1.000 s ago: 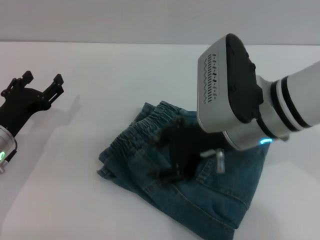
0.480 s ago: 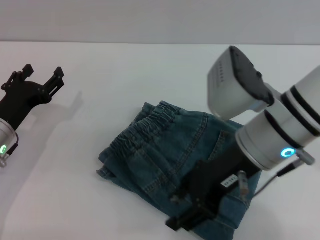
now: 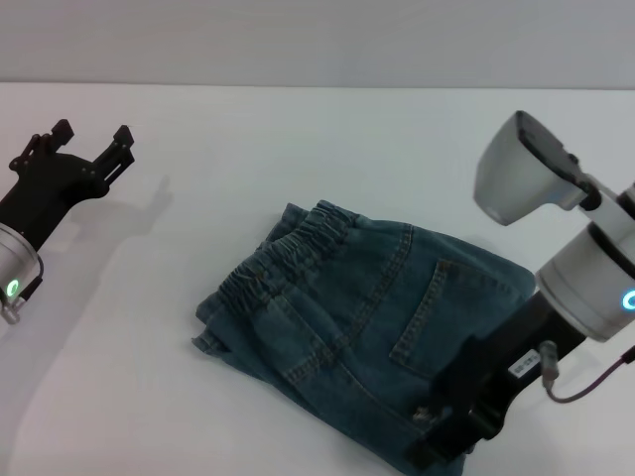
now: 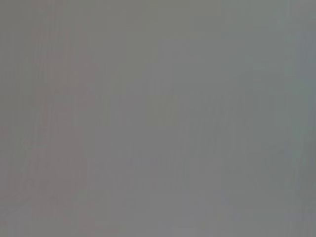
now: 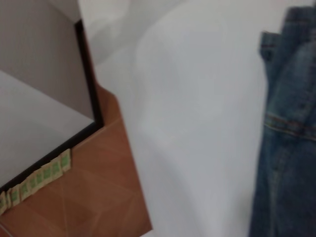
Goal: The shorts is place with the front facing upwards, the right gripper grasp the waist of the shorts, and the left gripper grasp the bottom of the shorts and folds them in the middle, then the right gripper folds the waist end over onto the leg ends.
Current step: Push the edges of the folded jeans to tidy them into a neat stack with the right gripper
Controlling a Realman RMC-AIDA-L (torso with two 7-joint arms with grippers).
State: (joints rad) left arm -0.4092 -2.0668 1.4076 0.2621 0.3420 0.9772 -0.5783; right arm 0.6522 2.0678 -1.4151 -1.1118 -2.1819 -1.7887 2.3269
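Task looked done: the denim shorts (image 3: 362, 332) lay folded in a compact stack on the white worktop (image 3: 248, 149), ruffled elastic waist (image 3: 288, 258) on top, stitched pocket showing. Right end effector (image 3: 446, 436) sat at the stack's near edge, off the cloth; fingers: couldn't tell. Left end effector (image 3: 84, 149) hovered well away, fingers apart, empty.

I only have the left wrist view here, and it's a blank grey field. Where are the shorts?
Observer: The shorts lie folded on the white table, elastic waist showing on top.
Operator: Is the right gripper on them?
Observer: The right gripper is over their near edge and grips nothing.
Operator: And the left gripper?
Observer: The left gripper is open, off at the robot's left, apart from the shorts.
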